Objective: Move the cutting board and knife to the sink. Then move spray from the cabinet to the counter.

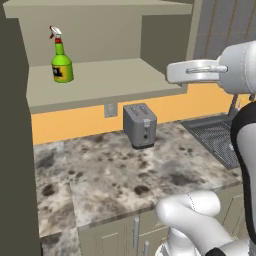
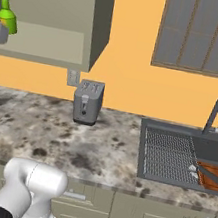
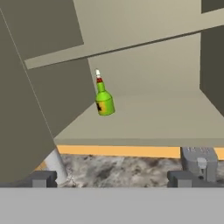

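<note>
While the board (image 2: 211,178) and what looks like the knife (image 2: 206,174) across it already lie in the sink (image 2: 178,128), the step in hand, as I judge it, is fetching the spray (image 1: 61,62) from the cabinet (image 1: 105,82). Taking the toaster (image 1: 139,125) as the landmark and going left to right in the left base view: the spray stands upright on the cabinet shelf, up and well to the left of the toaster, near the shelf's left end and apart from the walls; the speckled desk (image 1: 110,175) spreads bare in front of the toaster; the sink sits off to its right. In the hand view the claw (image 3: 113,178) is spread wide with nothing between its tips, aimed up at the shelf, the bottle well ahead and a little left of centre. To do this well, I would shift left to centre the bottle between the fingers (image 3: 43,178), come in level over the shelf lip, and close on the wide green body rather than the thin neck. Brushing it first could tip it, so approach slowly, then lift straight before drawing back toward the desk left of the toaster.
</note>
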Motion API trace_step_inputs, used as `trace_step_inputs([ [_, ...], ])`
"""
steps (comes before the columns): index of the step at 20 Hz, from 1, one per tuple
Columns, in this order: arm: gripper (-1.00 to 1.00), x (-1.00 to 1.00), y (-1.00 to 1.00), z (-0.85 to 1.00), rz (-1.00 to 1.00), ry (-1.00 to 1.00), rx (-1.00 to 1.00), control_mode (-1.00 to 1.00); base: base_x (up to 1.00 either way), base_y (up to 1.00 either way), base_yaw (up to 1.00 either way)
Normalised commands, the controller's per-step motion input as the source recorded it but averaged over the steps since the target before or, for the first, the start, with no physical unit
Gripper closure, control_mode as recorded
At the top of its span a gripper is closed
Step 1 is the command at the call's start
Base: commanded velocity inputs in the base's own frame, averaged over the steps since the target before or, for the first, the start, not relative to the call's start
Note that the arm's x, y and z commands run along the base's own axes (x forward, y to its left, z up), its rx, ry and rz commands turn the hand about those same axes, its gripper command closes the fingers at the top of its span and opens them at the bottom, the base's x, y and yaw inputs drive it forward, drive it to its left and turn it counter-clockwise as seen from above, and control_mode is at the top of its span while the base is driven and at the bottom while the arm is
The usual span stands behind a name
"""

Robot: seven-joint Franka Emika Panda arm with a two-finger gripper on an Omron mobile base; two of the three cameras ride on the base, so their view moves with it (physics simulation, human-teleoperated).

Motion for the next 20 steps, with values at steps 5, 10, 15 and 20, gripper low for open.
trace_step_inputs([
  [5, -1.0, 0.26, 0.24, -0.08, 0.03, -0.08, 0.02, -1.0, 0.0, 0.0, 0.0],
  [10, -1.0, 0.17, 0.21, -0.09, 0.02, -0.16, 0.03, -1.0, 0.0, 0.0, 0.0],
  [15, -1.0, 0.38, 0.12, -0.12, 0.02, -0.07, 0.02, -1.0, 0.0, 0.0, 0.0],
  [20, -1.0, 0.55, 0.12, 0.0, 0.04, 0.01, 0.04, -1.0, 0.0, 0.0, 0.0],
])
